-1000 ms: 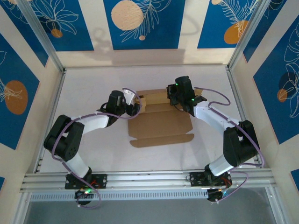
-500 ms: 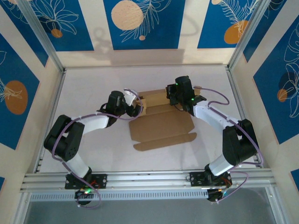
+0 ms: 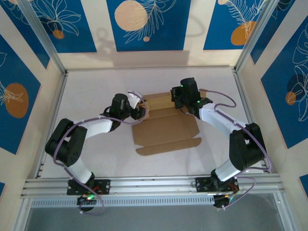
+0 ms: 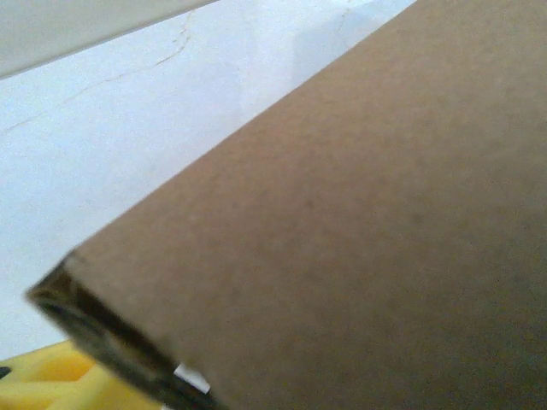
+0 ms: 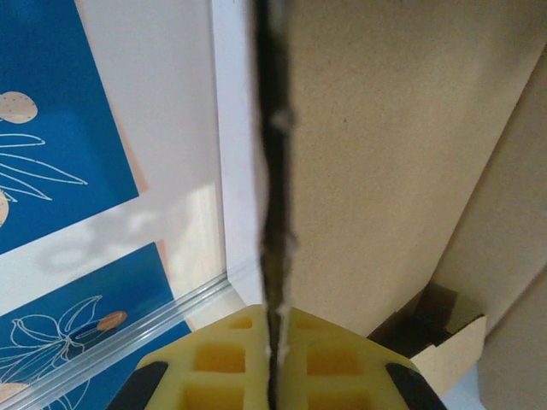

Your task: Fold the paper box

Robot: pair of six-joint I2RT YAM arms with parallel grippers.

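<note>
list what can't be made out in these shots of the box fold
- Left wrist view: the paper box is blurred and close to the lens, so whether the left gripper grips it cannot be told.
- Right wrist view: the right gripper is shut on a panel edge. The frame edges cut that panel off, and the dark corner at lower right is unreadable.
- Top external view: the right wrist hides the box's far wall beneath it.

The paper box lies at the middle of the table — its narrow flap nearest the arm bases, its far panel behind. The left gripper sits at the box's far-left corner. The right gripper sits near the far panel's middle — the panel's edge between its pads.
</note>
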